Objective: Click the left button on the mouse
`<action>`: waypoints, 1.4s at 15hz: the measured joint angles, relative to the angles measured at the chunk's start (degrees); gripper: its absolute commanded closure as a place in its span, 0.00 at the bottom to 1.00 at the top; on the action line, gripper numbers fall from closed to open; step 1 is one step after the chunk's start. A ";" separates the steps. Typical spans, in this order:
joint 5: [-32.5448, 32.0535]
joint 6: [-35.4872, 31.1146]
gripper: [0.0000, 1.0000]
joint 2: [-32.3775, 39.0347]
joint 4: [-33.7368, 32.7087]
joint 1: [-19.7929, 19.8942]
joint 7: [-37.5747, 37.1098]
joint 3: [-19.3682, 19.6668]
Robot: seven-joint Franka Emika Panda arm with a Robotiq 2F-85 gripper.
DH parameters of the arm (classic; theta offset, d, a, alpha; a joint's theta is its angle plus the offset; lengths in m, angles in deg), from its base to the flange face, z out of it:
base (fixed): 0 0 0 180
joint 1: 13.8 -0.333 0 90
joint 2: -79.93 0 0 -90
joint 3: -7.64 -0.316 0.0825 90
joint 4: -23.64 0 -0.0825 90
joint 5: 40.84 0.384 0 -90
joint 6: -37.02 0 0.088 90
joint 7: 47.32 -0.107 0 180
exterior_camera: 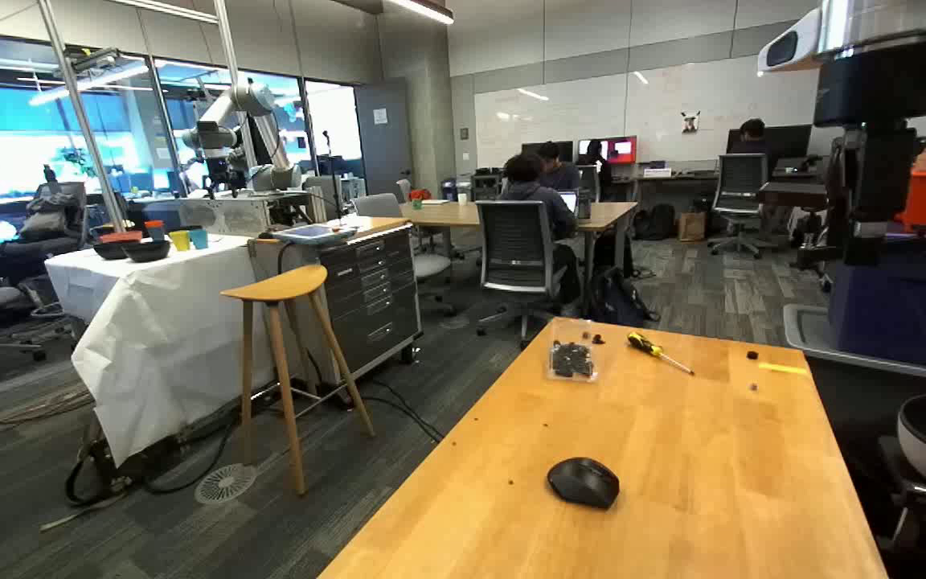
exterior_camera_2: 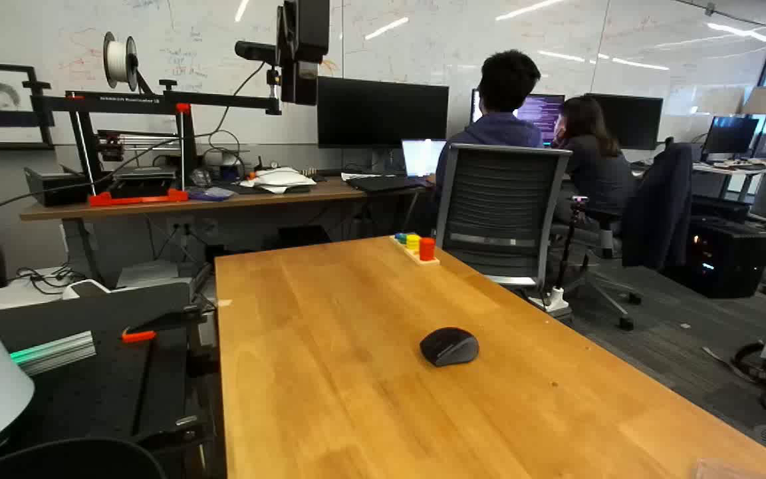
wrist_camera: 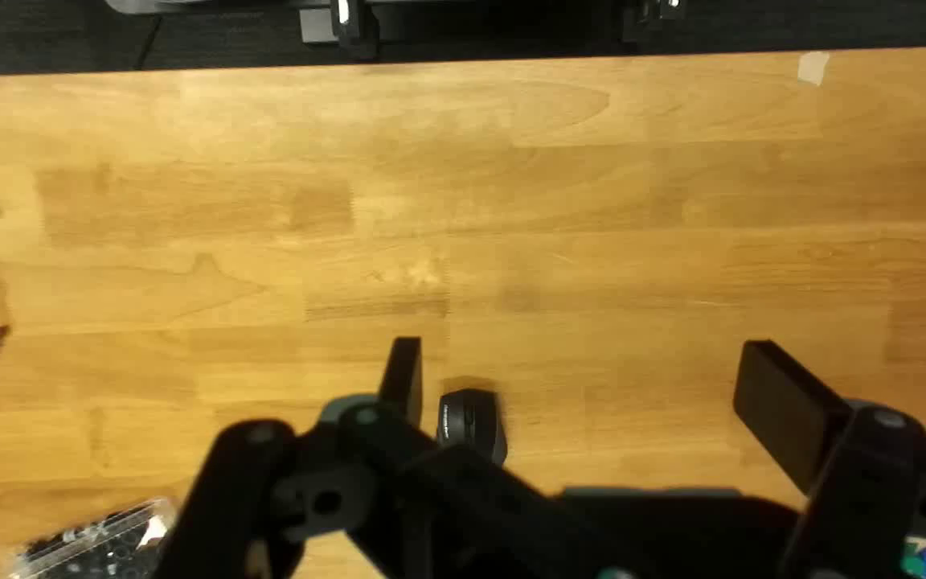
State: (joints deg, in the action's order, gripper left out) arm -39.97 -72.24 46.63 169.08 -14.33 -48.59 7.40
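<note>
Beyond the mouse sat screwdriver in an exterior view, coloured blocks in an exterior view; mouse black, domed; claw, spread wide, held nothing.

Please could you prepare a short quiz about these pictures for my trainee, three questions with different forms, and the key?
1. True or false: in the wrist view, the gripper stands open.
2. Which colours show on the screwdriver lying on the table? A: blue and green. B: black and yellow. C: pink and purple.
3. Fill in: in the wrist view, part of the mouse is hidden behind the ____.

Key: 1. true; 2. B; 3. gripper.
</note>
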 measured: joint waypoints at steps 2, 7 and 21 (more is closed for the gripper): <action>0.00 -0.01 0.00 0.00 -0.01 0.00 0.00 0.00; 0.00 -0.01 0.00 0.00 -0.01 0.00 0.00 0.00; -5.45 -17.22 0.25 6.18 0.18 -1.96 14.68 0.41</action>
State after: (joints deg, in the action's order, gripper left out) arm -45.41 -89.45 52.80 169.26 -16.29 -33.91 7.81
